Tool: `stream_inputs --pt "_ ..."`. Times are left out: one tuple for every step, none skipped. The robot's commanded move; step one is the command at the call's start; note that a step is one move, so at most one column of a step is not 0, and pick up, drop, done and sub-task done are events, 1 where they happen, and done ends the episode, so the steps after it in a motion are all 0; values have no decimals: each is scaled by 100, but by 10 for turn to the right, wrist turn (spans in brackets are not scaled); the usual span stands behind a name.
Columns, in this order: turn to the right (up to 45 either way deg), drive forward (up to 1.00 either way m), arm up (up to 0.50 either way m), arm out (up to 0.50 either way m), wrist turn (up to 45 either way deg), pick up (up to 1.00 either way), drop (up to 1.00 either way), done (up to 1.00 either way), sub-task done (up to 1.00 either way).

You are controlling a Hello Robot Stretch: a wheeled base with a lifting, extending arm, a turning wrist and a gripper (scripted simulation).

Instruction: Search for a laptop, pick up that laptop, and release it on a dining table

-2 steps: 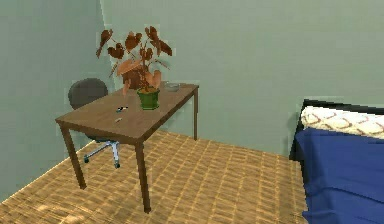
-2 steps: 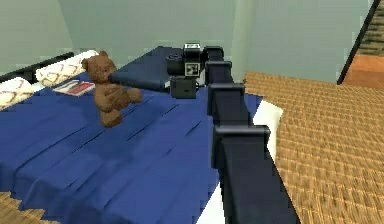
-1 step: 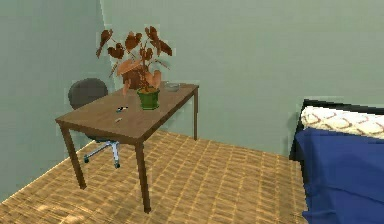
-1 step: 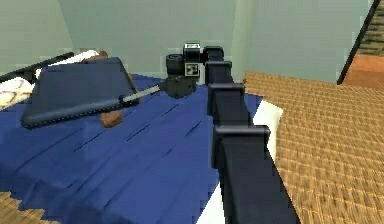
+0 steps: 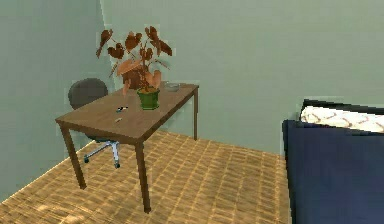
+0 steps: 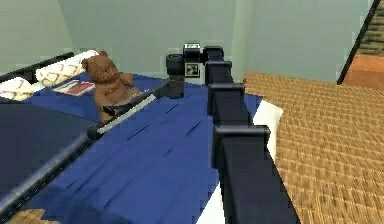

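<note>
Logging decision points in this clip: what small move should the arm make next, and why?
Probably a short lift of the arm. The end effector is out at the blue bed near the teddy bear, and I cannot tell whether it holds anything; rising clear would show that before any drive toward the wooden table.

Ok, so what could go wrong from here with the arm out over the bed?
The teddy bear sits close to the gripper, so a grab may catch it. I cannot tell whether the gripper holds anything. On the wooden table, the potted plant could be knocked at drop-off.
</note>
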Motion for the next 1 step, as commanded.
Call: stream_inputs --pt "0 0 0 0 -390 0 0 0 0"
